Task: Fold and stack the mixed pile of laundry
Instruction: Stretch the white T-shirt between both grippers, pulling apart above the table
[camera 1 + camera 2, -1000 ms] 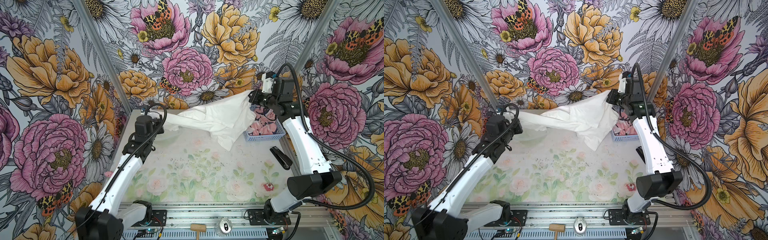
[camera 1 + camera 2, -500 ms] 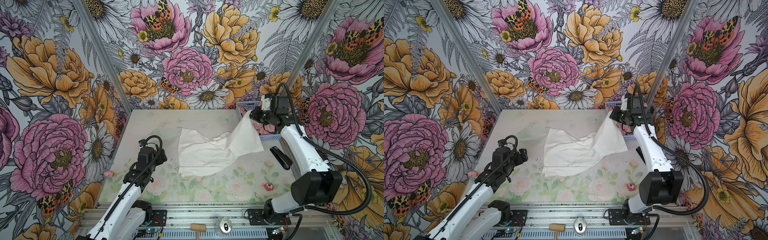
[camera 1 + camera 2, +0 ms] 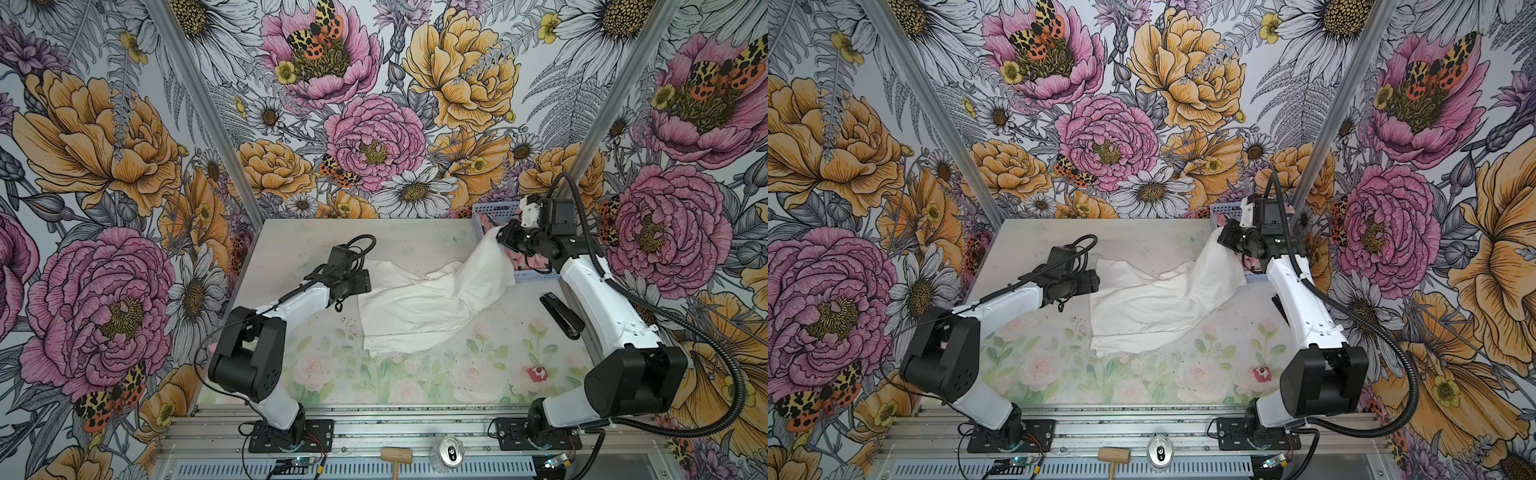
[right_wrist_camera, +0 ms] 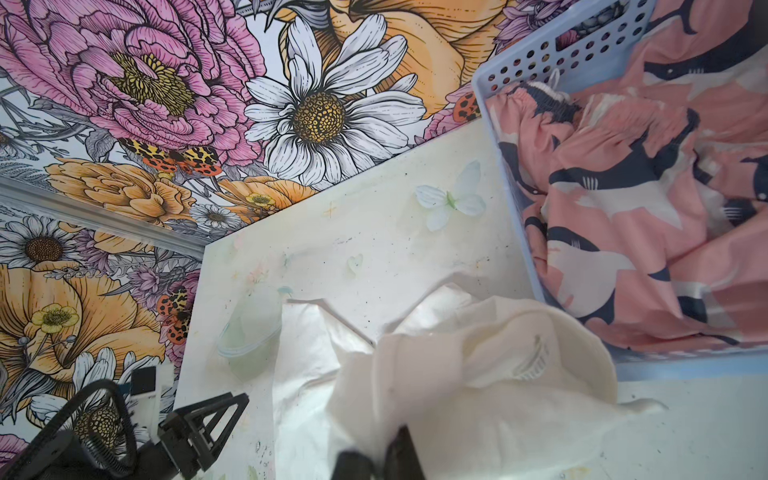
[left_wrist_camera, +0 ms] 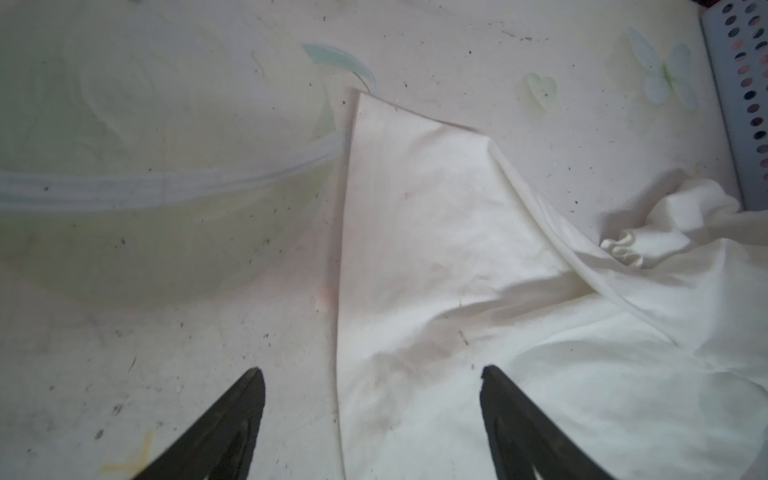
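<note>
- The left gripper [image 5: 372, 374] sits low over the table [image 3: 291, 249]. Its jaws are spread wide and nothing is pinched between them.
- The white T-shirt [image 3: 415, 307] has one straight edge running through the gap between those open jaws. One finger [image 5: 232, 428] is over bare table and the other is over cloth. I can't tell whether either one touches down.
- The right gripper [image 3: 500, 239] has its jaws together, clamped on a bunched bit of the white T-shirt and holding it up off the table.
- From that pinch the cloth drapes down to the table, then spreads out rumpled but mostly flat, all the way to the left jaws.
- The pink garment [image 4: 623, 208], printed with navy and white shapes, lies crumpled inside the light blue basket [image 4: 511, 187]. It is just beside the right jaws and well apart from the left ones.
- The raised part of the T-shirt hangs against the basket's near corner, between the right jaws and the open table.
- A black stapler [image 3: 561, 316] lies on the table beside the right arm, back from its jaws and clear of the cloth.
</note>
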Controlling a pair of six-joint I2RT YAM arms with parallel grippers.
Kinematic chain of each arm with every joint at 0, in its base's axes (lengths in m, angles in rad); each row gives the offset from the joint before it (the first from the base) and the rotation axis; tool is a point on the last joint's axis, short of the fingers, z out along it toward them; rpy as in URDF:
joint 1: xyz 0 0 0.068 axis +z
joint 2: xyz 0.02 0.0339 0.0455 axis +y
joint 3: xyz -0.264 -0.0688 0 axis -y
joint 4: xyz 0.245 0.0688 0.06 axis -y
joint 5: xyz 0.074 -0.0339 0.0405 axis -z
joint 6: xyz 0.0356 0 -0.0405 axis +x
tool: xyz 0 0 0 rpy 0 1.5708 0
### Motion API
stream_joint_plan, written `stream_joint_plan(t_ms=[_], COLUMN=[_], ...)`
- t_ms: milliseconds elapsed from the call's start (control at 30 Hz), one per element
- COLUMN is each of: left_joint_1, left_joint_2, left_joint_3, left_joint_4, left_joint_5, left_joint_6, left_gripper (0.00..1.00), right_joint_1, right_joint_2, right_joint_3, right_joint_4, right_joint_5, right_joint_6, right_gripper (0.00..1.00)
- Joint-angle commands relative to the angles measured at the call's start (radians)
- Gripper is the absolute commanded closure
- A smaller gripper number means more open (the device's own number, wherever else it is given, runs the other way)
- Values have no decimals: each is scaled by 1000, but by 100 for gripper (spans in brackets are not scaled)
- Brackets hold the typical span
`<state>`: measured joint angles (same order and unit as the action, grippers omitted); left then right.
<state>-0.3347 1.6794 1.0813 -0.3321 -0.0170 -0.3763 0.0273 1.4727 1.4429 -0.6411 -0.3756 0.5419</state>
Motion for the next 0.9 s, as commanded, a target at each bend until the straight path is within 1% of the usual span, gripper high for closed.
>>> stream_joint_plan(t_ms=[0, 33, 100, 233, 367, 467, 500, 633, 700, 733, 800, 867], left_joint_1=[36, 42, 49, 45, 39, 37, 33, 19, 11, 9, 12, 29], left_joint_2=[142, 218, 313, 451, 527, 567, 580, 616, 623, 621, 606, 578], left_joint_3=[177, 243, 343, 494, 575, 609, 623, 656, 662, 659, 649, 641], left_joint_4=[-65, -85, -122, -184, -227, -232, -241, -274, -290, -292, -292, -291], left_joint_5=[-1, 16, 26, 18, -21, -21, -19, 2, 5, 1, -14, -30], left_joint_6=[65, 75, 84, 102, 118, 129, 132, 147, 155, 156, 155, 145], left_gripper=[21, 24, 30, 41, 42, 43, 46, 65, 76, 86, 100, 100], right_joint_1=[15, 17, 21, 26, 30, 35, 36, 40, 40, 39, 42, 42], right_joint_2=[-39, -38, -35, -34, -33, -29, -27, -18, -15, -14, -11, -3], right_joint_3=[-11, -13, -13, -1, 18, 33, 40, 49, 49, 48, 49, 52], right_joint_4=[32, 32, 32, 26, 13, 2, -2, -9, -9, -9, -8, -6], right_joint_5=[-22, -22, -23, -28, -29, -30, -31, -29, -25, -25, -22, -19], right_joint_6=[14, 14, 16, 22, 23, 23, 23, 21, 22, 20, 19, 13], right_gripper=[100, 100, 100, 100, 100, 100, 100, 100, 100, 100, 100, 100])
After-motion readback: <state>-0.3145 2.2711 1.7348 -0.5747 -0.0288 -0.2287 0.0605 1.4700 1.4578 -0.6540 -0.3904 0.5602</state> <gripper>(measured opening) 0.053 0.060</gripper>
